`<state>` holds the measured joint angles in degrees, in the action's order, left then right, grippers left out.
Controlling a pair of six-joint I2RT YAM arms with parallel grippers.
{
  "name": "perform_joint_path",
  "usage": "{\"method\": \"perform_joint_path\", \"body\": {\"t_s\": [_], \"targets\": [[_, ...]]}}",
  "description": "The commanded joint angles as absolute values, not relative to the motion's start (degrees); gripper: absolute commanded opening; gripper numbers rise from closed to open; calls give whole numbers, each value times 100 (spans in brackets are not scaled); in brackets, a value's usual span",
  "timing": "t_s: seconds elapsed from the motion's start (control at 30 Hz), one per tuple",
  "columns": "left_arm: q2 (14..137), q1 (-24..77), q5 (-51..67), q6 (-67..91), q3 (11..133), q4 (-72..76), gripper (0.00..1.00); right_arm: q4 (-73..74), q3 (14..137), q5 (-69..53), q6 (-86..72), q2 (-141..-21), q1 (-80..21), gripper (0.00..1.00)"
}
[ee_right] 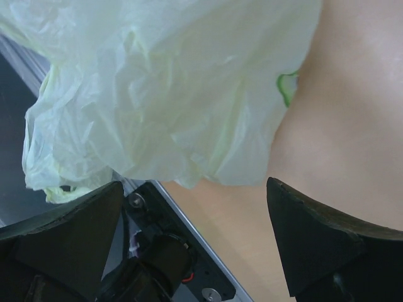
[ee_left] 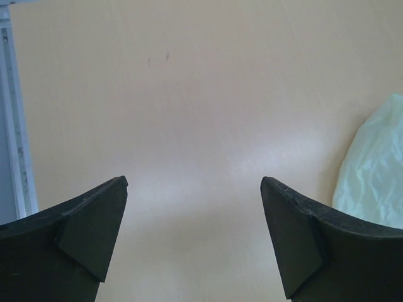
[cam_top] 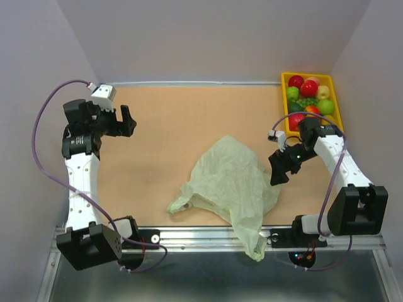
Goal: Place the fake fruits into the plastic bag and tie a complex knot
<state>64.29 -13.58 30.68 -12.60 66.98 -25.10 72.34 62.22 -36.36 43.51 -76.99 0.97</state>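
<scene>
Plastic bag [cam_top: 230, 182] lies crumpled around the middle of the worktop [cam_top: 170, 119]. It is pale green and translucent, and one end droops over the metal rail [cam_top: 201, 238] at the near edge. What looks like a loop handle pokes out at its near-left corner. Fake fruits [cam_top: 308, 94] all sit in the yellow tray [cam_top: 308, 75] at the far right corner, well apart from the bag: red, green and yellowish round ones, with a bunch of small green grapes in the middle. Right pincer [cam_top: 280, 170] hangs just beside the bag's right edge, between bag and tray — fingers spread wide, gripping nothing. Its wrist view looks onto wrinkled bag plastic, with the rail below. Left pincer [cam_top: 130, 121] is over the far left of the worktop, well apart from the bag — also spread wide and empty. Its wrist view shows bare worktop between the fingers and a sliver of the bag at the right edge.
</scene>
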Motion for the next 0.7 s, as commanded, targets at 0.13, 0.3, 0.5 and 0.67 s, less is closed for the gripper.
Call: {"method": "perform_joint_path", "body": {"t_s": [0.13,0.3,0.5,0.67], "targets": [[5389,-1345,4341,-1309,6232,-1486,99,6918,5845,-2673,4684,-7690,-351,98],[5063,-1318,4922,-1870,5942,-1441,99,6409,5625,-2725,4685,-7866,-343,78],[4983,-1012,4975,-3072,6029,-2317,98,5951,5764,-2926,4588,-8059,-343,13],[4940,-388,4660,-3769,6021,-2820,96,5599,6247,-3286,4220,-8279,-352,0]]}}
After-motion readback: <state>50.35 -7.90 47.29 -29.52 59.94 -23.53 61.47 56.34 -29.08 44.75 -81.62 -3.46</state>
